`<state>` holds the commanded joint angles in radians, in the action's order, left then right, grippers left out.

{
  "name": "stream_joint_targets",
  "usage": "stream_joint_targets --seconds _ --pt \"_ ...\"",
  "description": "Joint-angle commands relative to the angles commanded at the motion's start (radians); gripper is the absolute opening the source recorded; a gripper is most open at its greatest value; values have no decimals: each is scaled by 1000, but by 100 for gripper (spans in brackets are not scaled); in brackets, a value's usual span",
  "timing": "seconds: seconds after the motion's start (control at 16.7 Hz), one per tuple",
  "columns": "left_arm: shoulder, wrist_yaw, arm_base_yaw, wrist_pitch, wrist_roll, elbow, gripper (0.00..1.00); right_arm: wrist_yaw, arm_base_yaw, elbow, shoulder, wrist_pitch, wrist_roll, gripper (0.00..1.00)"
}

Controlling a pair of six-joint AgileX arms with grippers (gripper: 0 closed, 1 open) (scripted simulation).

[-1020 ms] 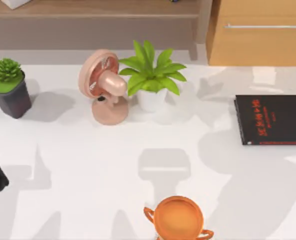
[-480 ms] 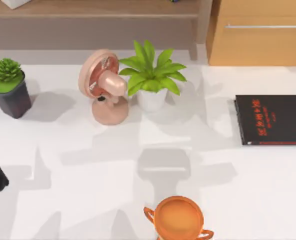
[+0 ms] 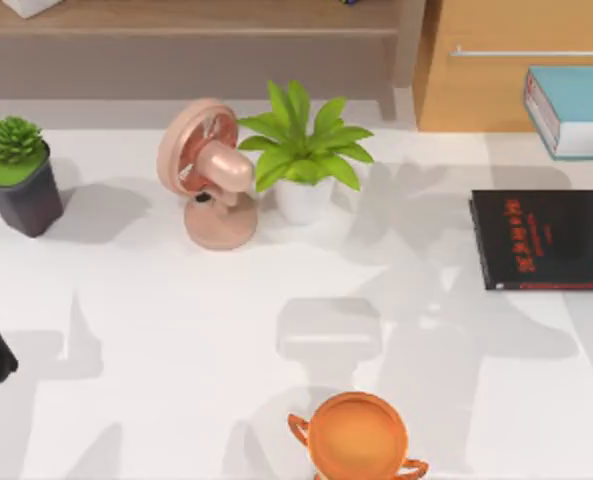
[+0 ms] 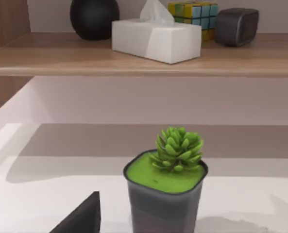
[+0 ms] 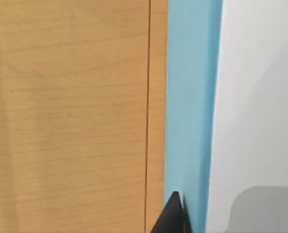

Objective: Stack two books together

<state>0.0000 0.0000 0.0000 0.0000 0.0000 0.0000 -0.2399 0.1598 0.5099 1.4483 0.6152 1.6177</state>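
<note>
Two pots stand on the table [image 3: 176, 340]: a dark pot [image 3: 21, 195] holds one succulent [image 3: 16, 138], a white pot [image 3: 304, 200] holds one leafy plant [image 3: 301, 140]. An orange bowl [image 3: 356, 435] looks empty. The black book [image 3: 544, 240] lies at the right; the teal book [image 3: 576, 105] is behind it. Whether either claw is apart or together, I cannot tell.

We see a thin flat black book with red lettering [image 3: 544, 240] lying at the table's right edge; a thicker teal-blue book with white page edges [image 3: 576, 108] sits just beyond it, cover up.
</note>
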Motion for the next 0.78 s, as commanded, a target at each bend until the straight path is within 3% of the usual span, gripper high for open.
stream_joint_targets --seconds 0.24,0.78 --pt "0 0 0 0 0 0 100 3 80 -97 80 -42 85 0" --pt "0 0 0 0 0 0 100 7 75 -84 108 -28 83 0"
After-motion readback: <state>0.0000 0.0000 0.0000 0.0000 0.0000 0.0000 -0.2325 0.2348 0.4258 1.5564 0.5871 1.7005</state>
